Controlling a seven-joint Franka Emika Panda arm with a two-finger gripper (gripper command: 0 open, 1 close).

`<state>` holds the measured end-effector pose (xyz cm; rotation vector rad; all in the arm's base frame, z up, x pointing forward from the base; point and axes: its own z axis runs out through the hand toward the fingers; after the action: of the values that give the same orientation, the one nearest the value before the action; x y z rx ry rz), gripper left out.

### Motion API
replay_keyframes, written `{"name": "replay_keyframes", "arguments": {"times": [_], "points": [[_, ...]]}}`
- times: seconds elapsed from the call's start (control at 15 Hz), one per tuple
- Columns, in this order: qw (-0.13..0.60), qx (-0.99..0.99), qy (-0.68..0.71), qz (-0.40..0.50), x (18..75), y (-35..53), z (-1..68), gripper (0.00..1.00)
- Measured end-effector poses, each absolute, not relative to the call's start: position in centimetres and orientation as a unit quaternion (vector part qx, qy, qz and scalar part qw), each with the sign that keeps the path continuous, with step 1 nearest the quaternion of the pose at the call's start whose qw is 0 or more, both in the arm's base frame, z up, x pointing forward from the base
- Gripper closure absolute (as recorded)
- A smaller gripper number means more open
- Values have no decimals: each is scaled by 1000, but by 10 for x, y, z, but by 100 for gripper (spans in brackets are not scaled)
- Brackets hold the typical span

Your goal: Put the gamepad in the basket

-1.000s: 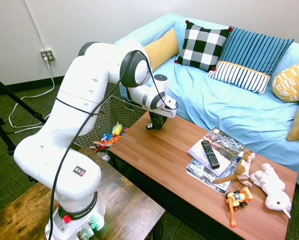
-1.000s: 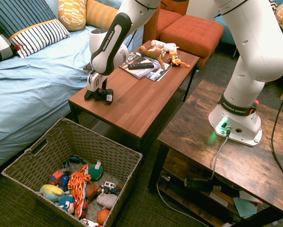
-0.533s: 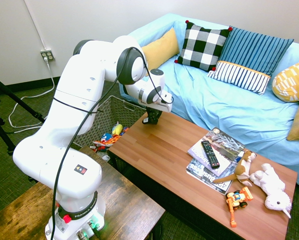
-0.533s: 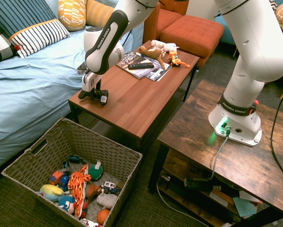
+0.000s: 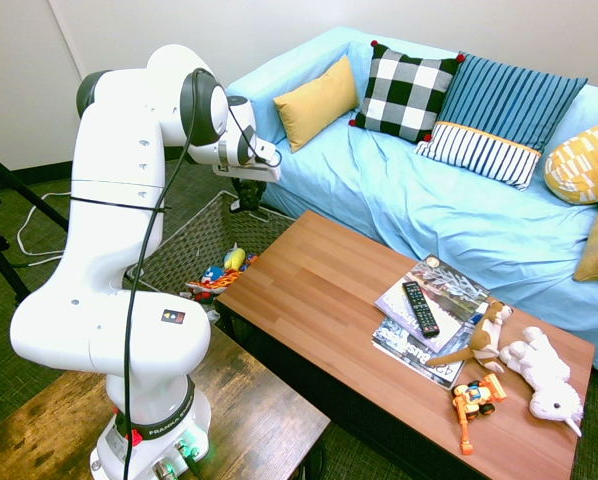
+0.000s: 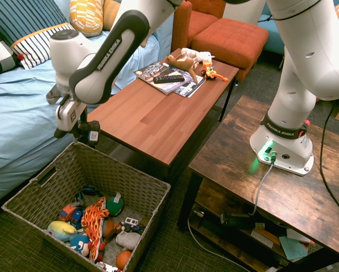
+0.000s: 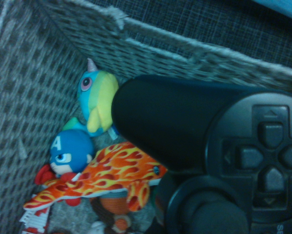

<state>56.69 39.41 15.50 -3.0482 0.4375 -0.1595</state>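
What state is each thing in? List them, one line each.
Gamepad: held in the air above the basket's rim.
Pincer: shut on the gamepad, pointing down.
Basket: open-topped, on the floor, holding toys.
Remote: lying flat on the magazines.

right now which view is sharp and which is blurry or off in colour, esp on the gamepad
Wrist view: dim, blue-tinted, the gamepad soft but its arrow buttons readable, the basket weave fairly crisp. First exterior view: bright and even, the gamepad a small dark shape under the hand. Second exterior view: sharp, wide-angle, the coffee table showing mild sheen.
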Motion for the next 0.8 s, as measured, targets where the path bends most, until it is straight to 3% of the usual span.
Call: {"name": "replay_keyframes", "arguments": {"times": [0.33, 0.47, 0.53, 0.8], "points": [[-10, -994, 110, 4, 549, 443, 31, 100], [-25, -994, 101, 26, 548, 456, 11, 100], [-30, -994, 98, 33, 551, 460, 8, 0], [-37, -994, 92, 50, 564, 467, 8, 0]]}}
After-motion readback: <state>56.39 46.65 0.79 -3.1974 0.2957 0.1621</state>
